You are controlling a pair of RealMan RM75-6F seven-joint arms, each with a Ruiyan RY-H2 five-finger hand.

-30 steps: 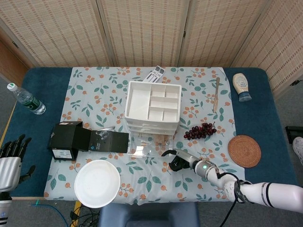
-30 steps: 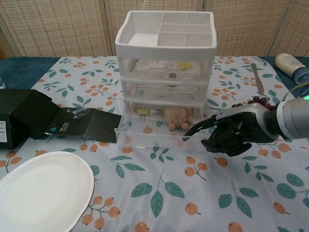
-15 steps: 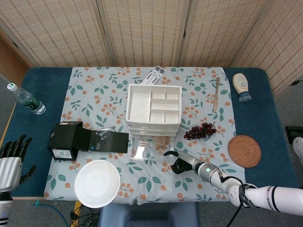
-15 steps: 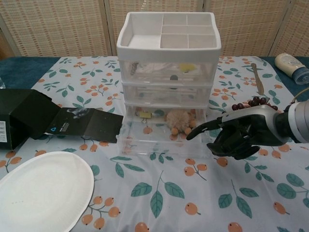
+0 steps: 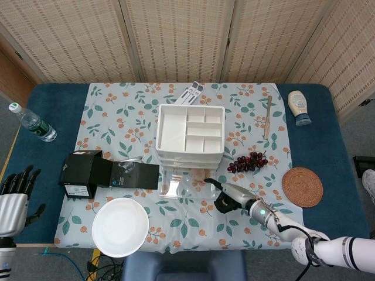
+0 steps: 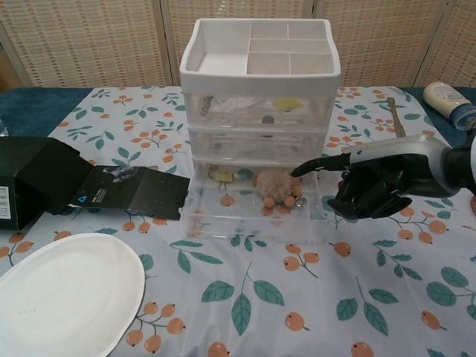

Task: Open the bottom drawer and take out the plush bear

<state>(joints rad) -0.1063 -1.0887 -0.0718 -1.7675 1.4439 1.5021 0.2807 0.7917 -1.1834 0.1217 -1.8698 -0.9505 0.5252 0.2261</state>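
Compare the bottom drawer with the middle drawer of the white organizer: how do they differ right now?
The bottom drawer is pulled out toward the robot; the middle drawer sits flush in the organizer. The bottom drawer holds the plush bear and a few small items; what the middle drawer holds cannot be made out. The right hand is just right of the bottom drawer, one finger above it, not at the middle one. Both are clear plastic.

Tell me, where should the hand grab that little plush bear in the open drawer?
Probably around its round fuzzy body, coming from above: the plush bear lies in the open bottom drawer, whose clear walls block the sides. The right hand hovers just beside it.
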